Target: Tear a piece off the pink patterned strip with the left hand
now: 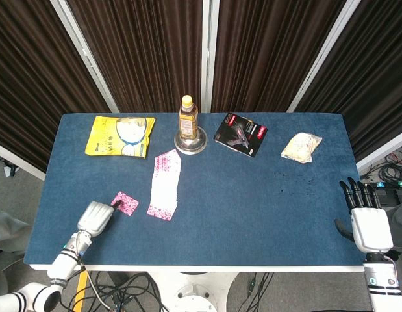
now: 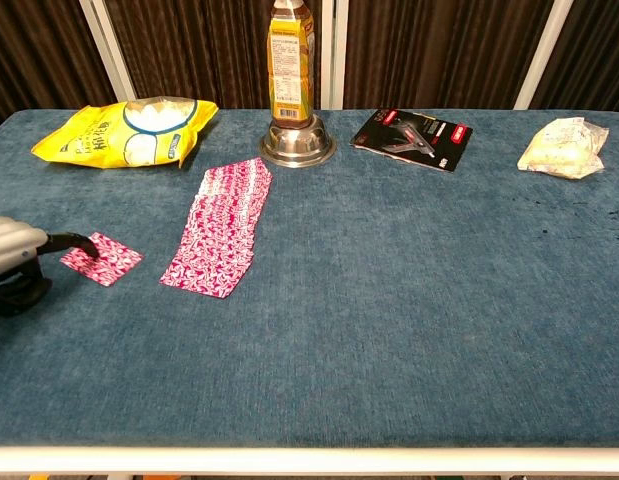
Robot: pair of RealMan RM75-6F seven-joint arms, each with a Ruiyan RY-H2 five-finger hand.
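The pink patterned strip (image 1: 165, 184) (image 2: 222, 228) lies flat on the blue table, running from near the steel bowl toward the front. A small torn piece (image 1: 126, 203) (image 2: 102, 258) lies apart from it, to its left. My left hand (image 1: 95, 218) (image 2: 13, 262) presses on the left part of that piece with a dark fingertip, low over the table near the front left edge. My right hand (image 1: 367, 221) hangs beyond the table's right front corner, fingers straight and apart, holding nothing; the chest view does not show it.
A yellow snack bag (image 1: 120, 136) (image 2: 124, 130) lies at the back left. A bottle (image 1: 187, 117) stands in a steel bowl (image 2: 297, 146) at the back centre. A black packet (image 1: 241, 134) (image 2: 412, 132) and a pale wrapped pack (image 1: 301, 147) (image 2: 562, 146) lie at the back right.
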